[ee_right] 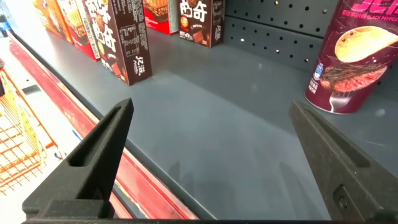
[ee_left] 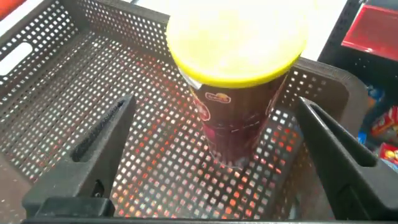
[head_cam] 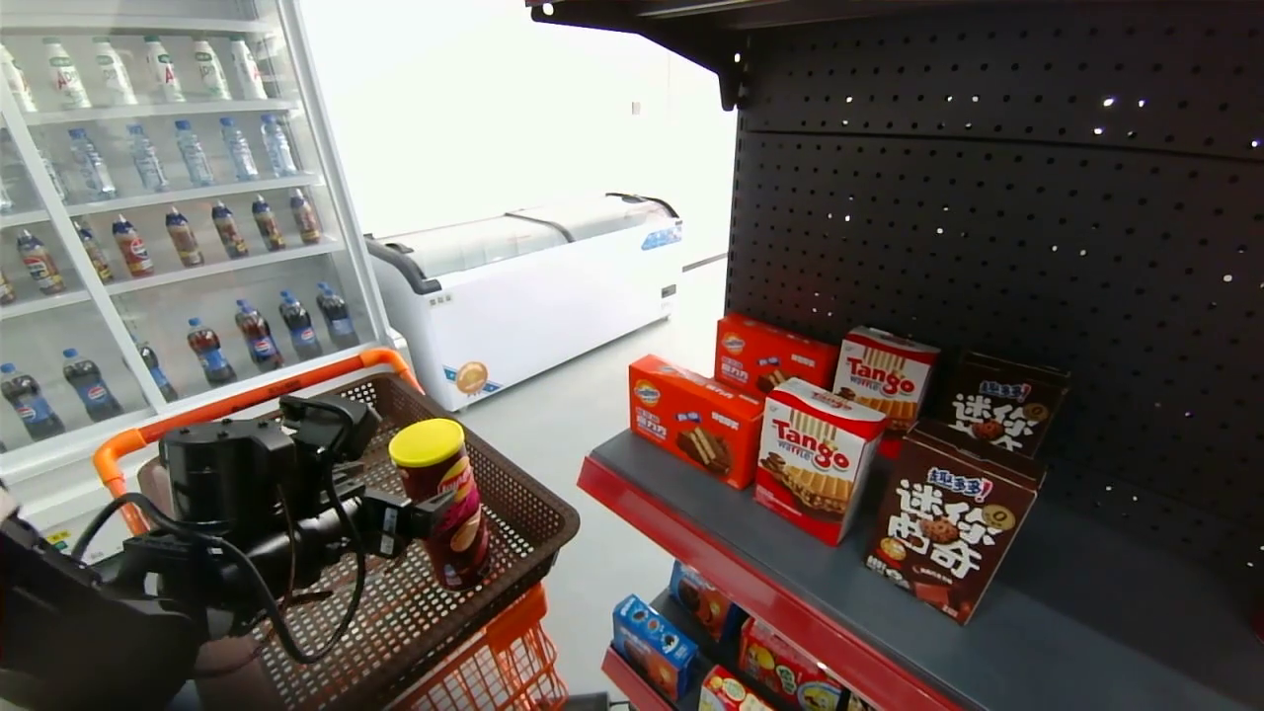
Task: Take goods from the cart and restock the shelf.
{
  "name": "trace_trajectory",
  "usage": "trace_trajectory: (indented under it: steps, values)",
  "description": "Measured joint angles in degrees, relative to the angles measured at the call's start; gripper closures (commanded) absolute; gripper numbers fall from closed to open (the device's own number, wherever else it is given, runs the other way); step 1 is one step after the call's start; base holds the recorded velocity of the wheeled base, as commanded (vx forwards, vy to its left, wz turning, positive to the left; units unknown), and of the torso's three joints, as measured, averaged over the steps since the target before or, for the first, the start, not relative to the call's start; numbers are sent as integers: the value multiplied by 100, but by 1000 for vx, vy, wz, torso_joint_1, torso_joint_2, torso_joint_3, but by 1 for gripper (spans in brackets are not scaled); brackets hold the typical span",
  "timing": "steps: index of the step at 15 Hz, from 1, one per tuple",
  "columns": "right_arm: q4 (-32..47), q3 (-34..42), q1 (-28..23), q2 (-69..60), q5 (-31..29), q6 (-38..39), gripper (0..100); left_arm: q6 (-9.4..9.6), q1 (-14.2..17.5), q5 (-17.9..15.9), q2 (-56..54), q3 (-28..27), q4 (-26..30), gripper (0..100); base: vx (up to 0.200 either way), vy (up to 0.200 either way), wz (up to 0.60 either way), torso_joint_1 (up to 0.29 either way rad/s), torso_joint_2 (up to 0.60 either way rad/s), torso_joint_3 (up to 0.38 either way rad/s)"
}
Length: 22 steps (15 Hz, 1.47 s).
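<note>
Can [head_cam: 444,499]: standing in the cart basket [head_cam: 533,513]
Left gripper [ee_left: 214,102]: straddling the can, gaping wide
Right gripper [ee_right: 211,104]: hanging open outside the cart basket

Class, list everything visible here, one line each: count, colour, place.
chip can: one, maroon, yellow lid, upright in brown cart basket
second chip can: one, maroon, on grey shelf
biscuit boxes: two, orange, shelf's left end
wafer boxes: two, red and white, shelf middle
dark brown boxes: two, right of wafers
chest freezer: one, white, behind cart
drink bottles: many, mixed, cooler at left
left gripper: black, open around cart's can
right gripper: black, open above shelf
</note>
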<state>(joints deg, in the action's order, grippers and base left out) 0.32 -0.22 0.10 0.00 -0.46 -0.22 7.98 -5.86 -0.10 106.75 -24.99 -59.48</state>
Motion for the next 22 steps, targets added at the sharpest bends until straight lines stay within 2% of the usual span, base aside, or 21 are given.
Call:
trace_trajectory:
  steps: [3,6,10,13,14,17,20,22]
  values:
    - [1,0,-5,0,-2,-2,0,-22,-37,10,689,241,-1122,0,0,0,0,0,0,0]
    - [1,0,-5,0,0,-2,0,-29,-59,10,1295,239,-1877,0,0,0,0,0,0,0]
    - [1,0,-2,0,0,-2,0,-227,-91,2,1852,-63,-2462,0,0,0,0,0,0,0]
    - [1,0,0,0,0,-2,0,-240,-96,0,2078,-229,-2486,0,0,0,0,0,0,0]
    - [1,0,-2,0,-2,-2,0,-240,-99,2,2133,-257,-2484,100,0,0,0,0,0,0]
    - [1,0,-5,0,0,-2,0,-185,-107,173,2205,-323,-2400,100,0,0,0,0,0,0]
    - [0,0,0,0,0,-2,0,-82,-184,204,2202,-216,-2436,100,0,0,0,0,0,0]
    - [0,0,0,0,0,0,0,-101,-249,190,2103,-238,-2367,100,0,0,0,0,0,0]
